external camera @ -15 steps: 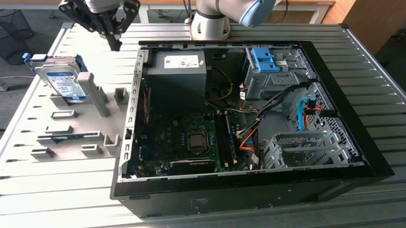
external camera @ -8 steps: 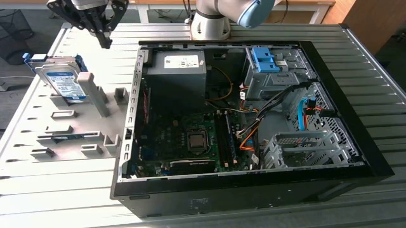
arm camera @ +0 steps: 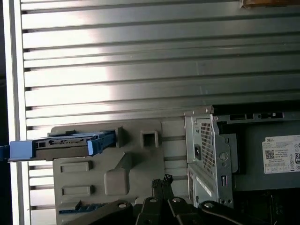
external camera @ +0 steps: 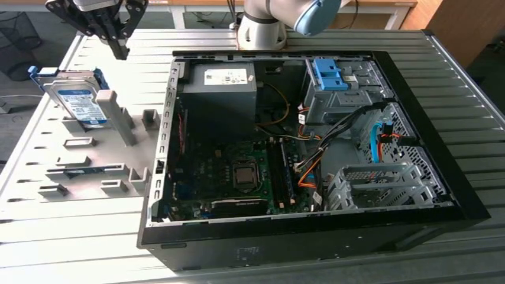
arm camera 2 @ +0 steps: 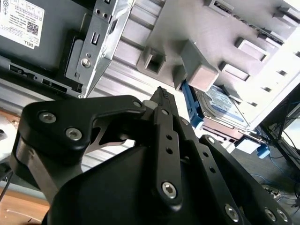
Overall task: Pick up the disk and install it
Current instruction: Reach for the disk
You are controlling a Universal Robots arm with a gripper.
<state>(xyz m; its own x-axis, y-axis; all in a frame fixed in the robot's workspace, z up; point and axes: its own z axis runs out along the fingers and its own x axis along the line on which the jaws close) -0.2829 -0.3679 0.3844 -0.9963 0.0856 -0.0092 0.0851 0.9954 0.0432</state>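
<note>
Hovering my gripper (external camera: 120, 52) above the far end of the grey rack (external camera: 110, 160), fingers pinched together on nothing. The disk (external camera: 79, 103) stands upright in that rack on the exterior view's left, beside the open computer case (external camera: 439, 148), clear of the claw.

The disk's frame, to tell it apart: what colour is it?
The frame is blue, clearest in the first wrist view.
</note>
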